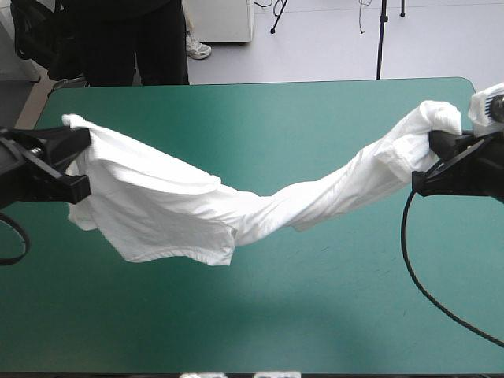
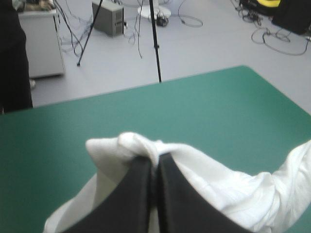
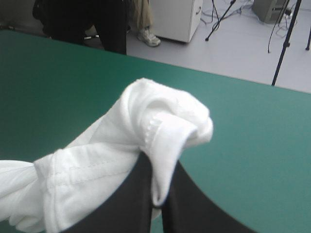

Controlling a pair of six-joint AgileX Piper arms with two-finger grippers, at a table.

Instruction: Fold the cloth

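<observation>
The white T-shirt [image 1: 236,201] hangs stretched between my two grippers above the teal-green table [image 1: 260,315], sagging in the middle, its wider bunched part toward the left. My left gripper [image 1: 85,161] is shut on the T-shirt's left end; in the left wrist view its black fingers [image 2: 138,194] meet with a fold of the T-shirt [image 2: 131,145] bulging over the left gripper [image 2: 153,165]. My right gripper [image 1: 433,146] is shut on the T-shirt's right end. In the right wrist view a rolled hem of the T-shirt [image 3: 160,126] is pinched in the right gripper [image 3: 156,194].
The table's far edge [image 1: 260,83] runs along the back, with its rounded corner at the far right. Bare teal-green cover lies under and in front of the hanging shirt.
</observation>
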